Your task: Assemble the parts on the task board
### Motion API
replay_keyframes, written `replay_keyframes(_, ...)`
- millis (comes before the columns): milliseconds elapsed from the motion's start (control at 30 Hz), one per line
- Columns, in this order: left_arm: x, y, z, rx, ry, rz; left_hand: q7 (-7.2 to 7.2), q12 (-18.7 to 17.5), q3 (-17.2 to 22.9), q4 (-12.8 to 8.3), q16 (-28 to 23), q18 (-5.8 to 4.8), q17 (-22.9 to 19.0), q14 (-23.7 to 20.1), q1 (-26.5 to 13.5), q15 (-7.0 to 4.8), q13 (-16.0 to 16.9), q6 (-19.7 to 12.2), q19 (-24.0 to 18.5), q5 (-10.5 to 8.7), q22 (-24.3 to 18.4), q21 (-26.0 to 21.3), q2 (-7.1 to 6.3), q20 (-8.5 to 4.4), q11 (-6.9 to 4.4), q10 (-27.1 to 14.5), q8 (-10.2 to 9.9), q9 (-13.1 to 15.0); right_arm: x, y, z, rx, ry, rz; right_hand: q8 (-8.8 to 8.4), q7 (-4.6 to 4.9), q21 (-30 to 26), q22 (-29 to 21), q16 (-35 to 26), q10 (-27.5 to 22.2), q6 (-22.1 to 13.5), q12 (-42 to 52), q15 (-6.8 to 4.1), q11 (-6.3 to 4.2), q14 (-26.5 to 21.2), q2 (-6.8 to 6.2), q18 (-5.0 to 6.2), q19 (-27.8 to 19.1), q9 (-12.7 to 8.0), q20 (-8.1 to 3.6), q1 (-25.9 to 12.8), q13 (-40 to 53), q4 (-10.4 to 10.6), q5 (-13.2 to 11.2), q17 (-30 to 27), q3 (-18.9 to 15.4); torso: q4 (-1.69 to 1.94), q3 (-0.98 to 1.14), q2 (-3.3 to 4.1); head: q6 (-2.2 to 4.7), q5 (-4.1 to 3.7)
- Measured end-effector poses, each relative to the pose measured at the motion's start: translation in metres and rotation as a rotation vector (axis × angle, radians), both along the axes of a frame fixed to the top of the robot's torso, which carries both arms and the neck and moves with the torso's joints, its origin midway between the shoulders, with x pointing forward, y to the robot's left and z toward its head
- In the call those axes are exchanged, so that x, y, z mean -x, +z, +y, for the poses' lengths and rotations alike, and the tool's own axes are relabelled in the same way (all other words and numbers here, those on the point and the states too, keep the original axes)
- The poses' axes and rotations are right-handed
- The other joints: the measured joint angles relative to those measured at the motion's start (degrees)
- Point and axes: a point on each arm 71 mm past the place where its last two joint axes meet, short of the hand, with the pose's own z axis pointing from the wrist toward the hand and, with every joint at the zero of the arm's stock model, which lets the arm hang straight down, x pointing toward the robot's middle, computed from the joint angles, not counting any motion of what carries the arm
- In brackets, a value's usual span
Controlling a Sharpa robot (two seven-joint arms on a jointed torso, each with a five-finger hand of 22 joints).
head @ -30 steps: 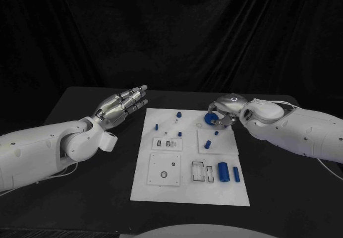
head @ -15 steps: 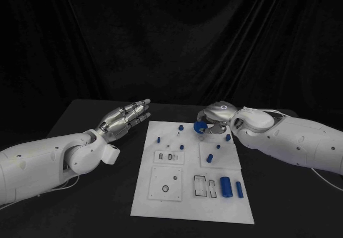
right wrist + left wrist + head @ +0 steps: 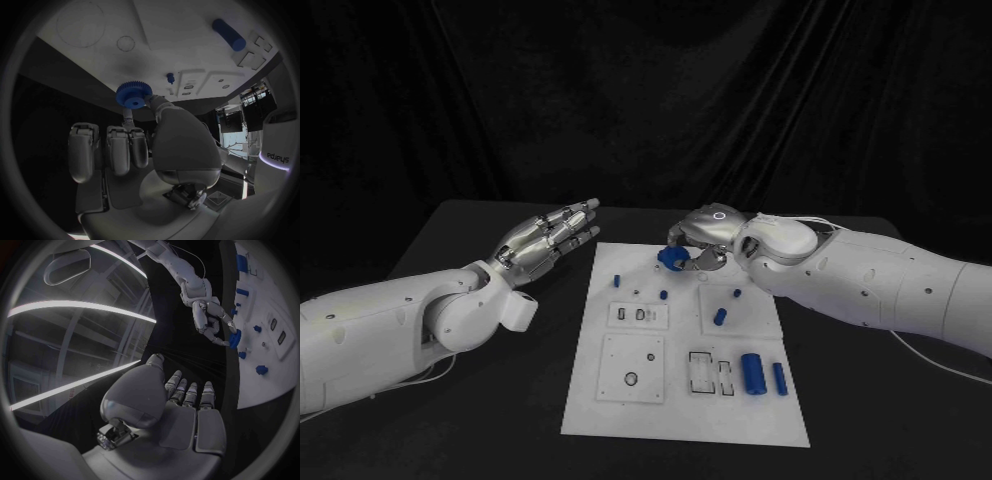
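The right hand (image 3: 708,243) pinches a blue gear (image 3: 134,94) above the far end of the task board (image 3: 682,415), probably carrying it to a peg; next it needs careful alignment. The left hand (image 3: 548,232) hangs open beside the board.

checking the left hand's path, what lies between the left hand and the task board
Bare black table: in the head view nothing lies between the open left hand and the task board's near edge.
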Motion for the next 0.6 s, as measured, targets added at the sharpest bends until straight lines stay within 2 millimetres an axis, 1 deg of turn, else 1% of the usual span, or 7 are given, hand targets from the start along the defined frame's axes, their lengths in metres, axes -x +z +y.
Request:
replay_keyframes(67,0.0,0.0,0.0,0.0,-0.001,0.0,0.0,0.0,0.0,0.0,0.0,0.0,0.0,0.0,0.0,0.0,0.0,0.0,0.0,0.0,0.0,0.0,0.0,0.0,0.0,0.0,0.0,0.0,0.0,0.0,0.005,0.004,0.006,0.005,-0.13,-0.01,0.0,0.0,0.0,-0.2,0.0,0.0,0.09,0.21,-0.1,0.0,0.0,0.0,0.2,0.0,0.0,0.0,0.0,0.0,0.0,0.0,0.0,0.01,0.0,-0.13,-0.07)
replay_keyframes(100,0.0,0.0,-0.001,0.0,-0.001,0.0,0.0,0.0,0.0,0.0,0.0,0.0,0.0,0.0,0.0,0.0,0.0,0.0,0.0,0.0,0.0,0.0,0.0,0.0,0.0,0.0,0.0,0.0,0.0,-0.001,0.007,0.006,0.008,0.008,-0.43,-0.09,0.0,0.0,0.0,-0.2,0.1,0.0,0.09,0.21,-0.1,0.0,0.0,-0.1,0.3,0.12,0.0,0.0,0.1,0.0,0.0,0.1,0.0,0.01,0.0,-0.2,-0.07)
replay_keyframes(233,0.0,0.0,-0.001,0.0,-0.002,0.001,0.0,0.0,0.0,0.0,0.0,0.0,0.0,0.0,0.0,0.0,0.0,0.0,0.0,0.0,0.0,0.0,0.0,0.0,0.0,0.0,0.0,0.0,-0.001,-0.002,0.014,0.018,0.015,0.02,-0.66,-0.22,0.0,0.0,0.0,-0.2,0.2,0.0,0.09,0.21,-0.1,0.0,0.0,-0.2,0.3,0.21,0.0,0.0,0.2,-0.4,0.0,0.2,-0.01,0.01,0.03,-0.48,-0.07)
replay_keyframes(367,0.0,0.0,-0.001,0.0,-0.002,0.001,0.0,0.0,0.0,0.0,0.0,0.0,0.0,0.0,0.0,0.0,0.0,0.0,0.0,0.0,0.0,0.0,0.0,0.0,0.0,0.0,0.0,0.0,-0.003,-0.004,0.017,0.031,0.013,0.033,-1.15,-0.32,0.0,0.0,0.0,0.0,0.3,0.0,0.24,0.42,0.1,0.0,0.0,-0.2,-0.1,0.21,0.0,0.0,0.2,-0.8,0.0,0.2,-0.01,0.01,0.04,-0.58,-0.02)
replay_keyframes(600,0.0,0.0,-0.002,-0.001,-0.003,0.002,0.0,0.0,0.0,0.0,0.0,0.0,0.0,0.0,0.0,0.0,0.0,0.0,0.0,0.0,0.0,0.0,0.0,0.0,0.0,0.0,0.0,0.0,-0.004,-0.008,0.024,0.047,0.014,0.051,-1.61,-0.33,0.0,0.0,0.0,0.0,0.3,0.0,0.24,0.41,0.1,-0.08,0.0,-0.2,-0.3,0.21,-0.1,0.0,0.2,-1.1,0.0,0.2,-0.01,0.01,0.05,-0.82,-0.14)
